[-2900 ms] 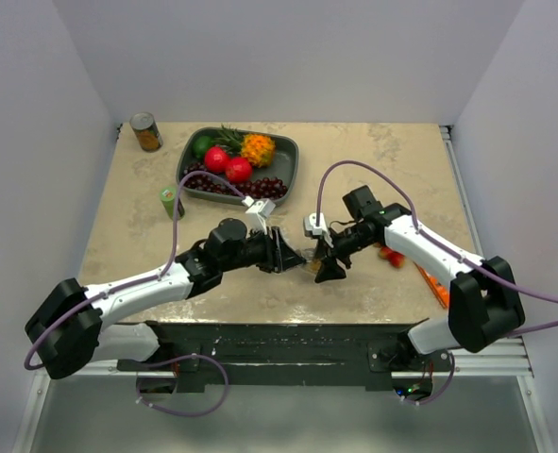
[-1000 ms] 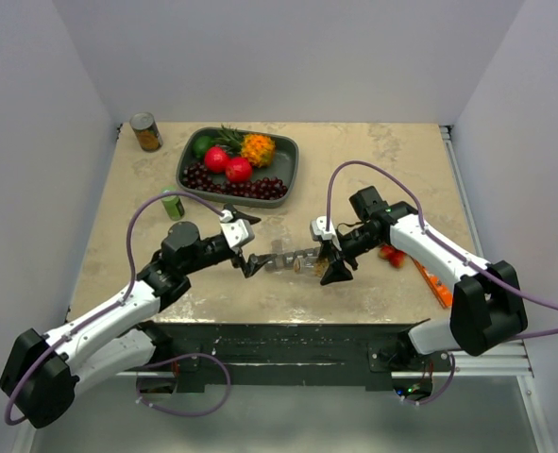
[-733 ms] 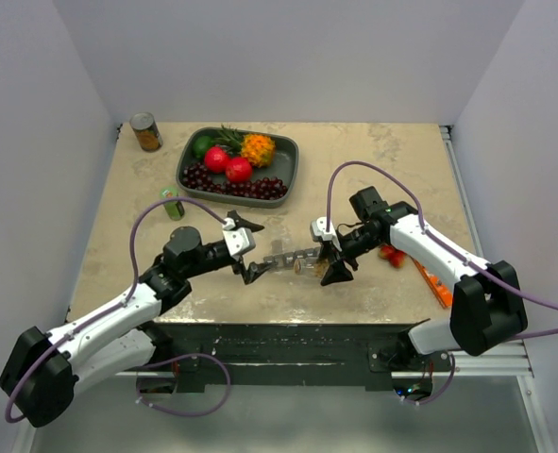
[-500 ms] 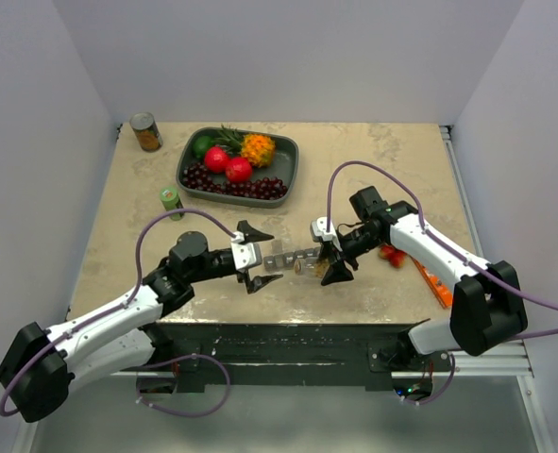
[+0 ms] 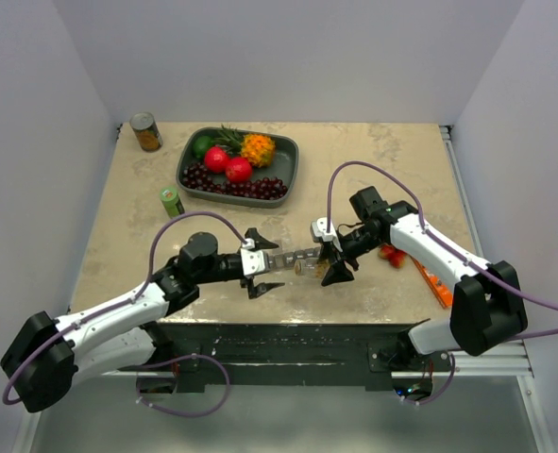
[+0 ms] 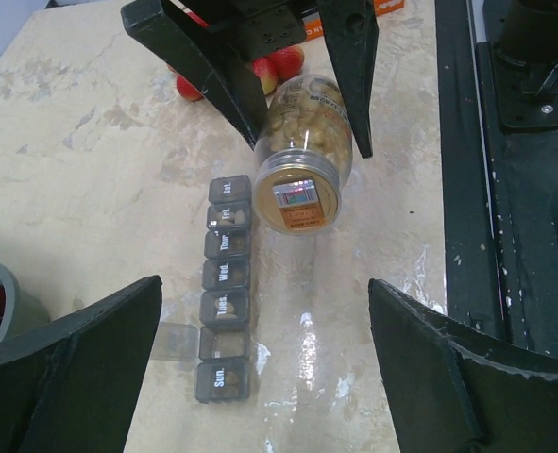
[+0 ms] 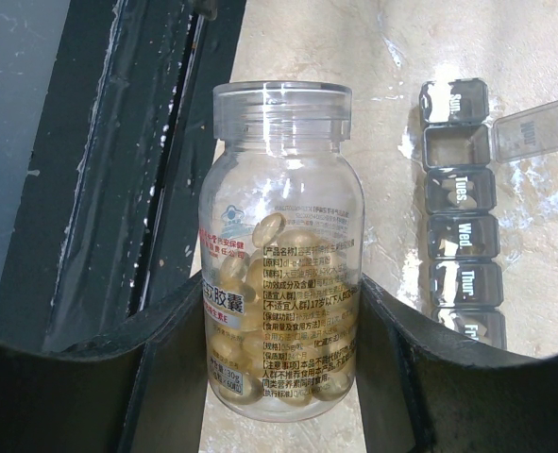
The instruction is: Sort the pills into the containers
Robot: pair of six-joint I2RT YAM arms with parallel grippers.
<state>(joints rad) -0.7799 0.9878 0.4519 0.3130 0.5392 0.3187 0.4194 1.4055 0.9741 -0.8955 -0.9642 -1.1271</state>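
Now right pincer (image 7: 283, 294) clamps pill bottle (image 7: 283, 189) just beside the containers (image 7: 463, 236)

The left tool (image 5: 271, 262) has swung right, back up to the containers (image 5: 288, 256), its jaws wide apart.

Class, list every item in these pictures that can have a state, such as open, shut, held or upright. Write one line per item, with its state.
left gripper, open, holding nothing.
right gripper, shut on the pill bottle.
pill bottle, held on its side, part full of capsules, cap on.
containers, Mon lid open, other visible lids shut.
tin can, upright.
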